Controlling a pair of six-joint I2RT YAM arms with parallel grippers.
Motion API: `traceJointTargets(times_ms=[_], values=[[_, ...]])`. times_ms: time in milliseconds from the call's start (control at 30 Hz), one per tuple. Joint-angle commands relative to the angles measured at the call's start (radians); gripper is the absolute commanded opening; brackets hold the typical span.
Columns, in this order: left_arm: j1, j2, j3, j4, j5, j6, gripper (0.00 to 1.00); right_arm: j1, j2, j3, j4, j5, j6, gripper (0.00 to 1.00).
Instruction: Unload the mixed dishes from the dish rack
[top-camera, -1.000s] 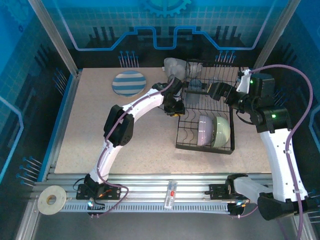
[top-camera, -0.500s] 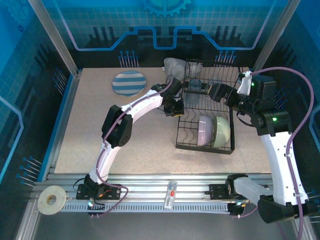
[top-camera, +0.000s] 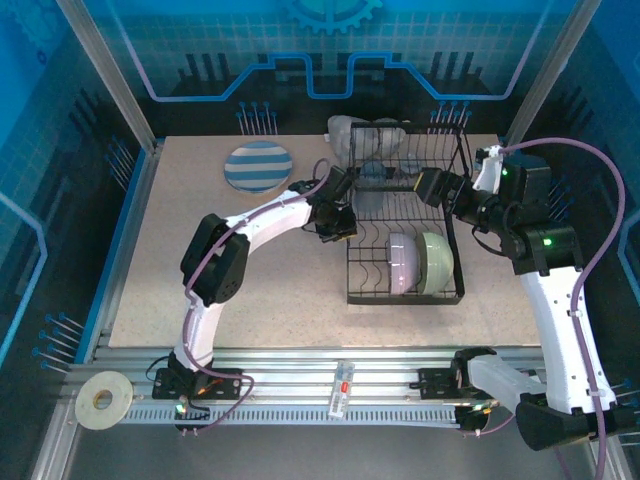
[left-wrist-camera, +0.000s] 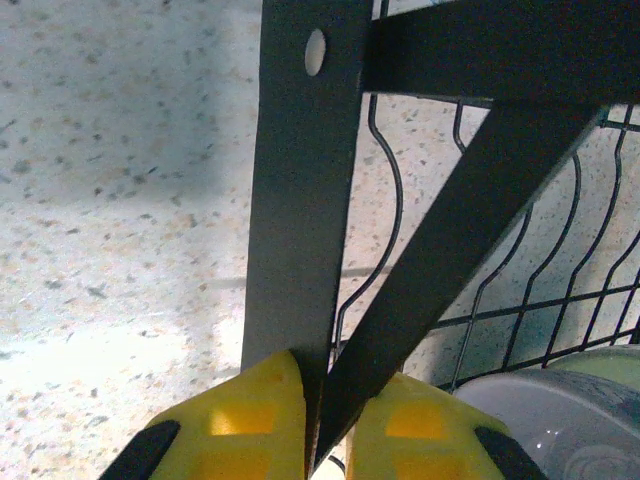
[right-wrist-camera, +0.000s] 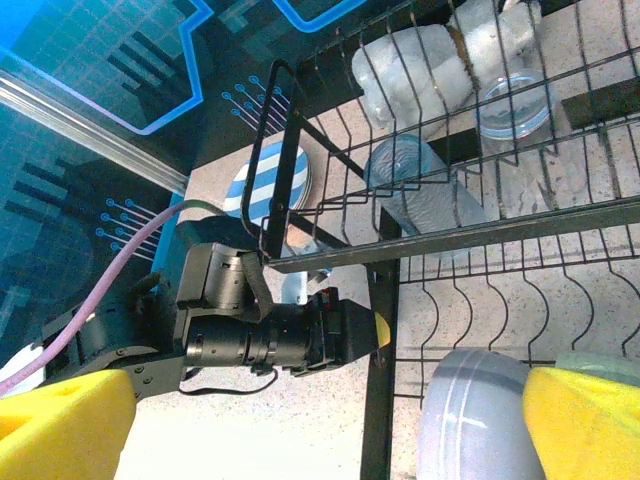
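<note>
Dish rack (top-camera: 405, 298) stands right of centre, dragged slightly leftward since a second ago. Left gripper (left-wrist-camera: 320, 420) clenches its corner post (left-wrist-camera: 300, 200), pulling it leftward; lavender bowl (top-camera: 400, 262), green bowl (top-camera: 438, 260) and cups (right-wrist-camera: 425, 195) sit inside; right gripper (top-camera: 425, 186) hangs wide open by the cups, seemingly ready to pick.

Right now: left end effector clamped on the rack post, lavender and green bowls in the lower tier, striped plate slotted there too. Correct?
Wrong on the plate: the top external view shows the striped plate flat on the table, left of the dish rack. Rest holds: left end effector clamped on its post, lavender bowl and green bowl in the lower tier.
</note>
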Motion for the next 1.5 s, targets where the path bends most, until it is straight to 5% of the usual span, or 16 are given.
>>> traceJointTargets(times_ms=[0, 800, 1100, 1267, 1467], values=[[0.06, -0.042, -0.063, -0.061, -0.075, -0.141, 0.0, -0.015, -0.002, -0.004, 0.028, -0.031, 0.003, 1.0], [0.225, -0.037, -0.006, -0.071, -0.013, -0.051, 0.0, -0.015, -0.146, -0.116, -0.133, 0.081, -0.091, 1.0], [0.225, -0.086, -0.048, -0.054, 0.04, 0.016, 0.34, -0.013, -0.166, -0.277, -0.073, 0.043, -0.127, 1.0], [0.232, -0.136, -0.074, -0.068, 0.069, 0.046, 0.65, 0.007, -0.099, -0.325, 0.011, -0.012, -0.169, 1.0], [0.236, -0.2, -0.094, -0.075, 0.094, 0.098, 0.89, 0.028, -0.019, -0.347, 0.048, 0.001, -0.225, 1.0]])
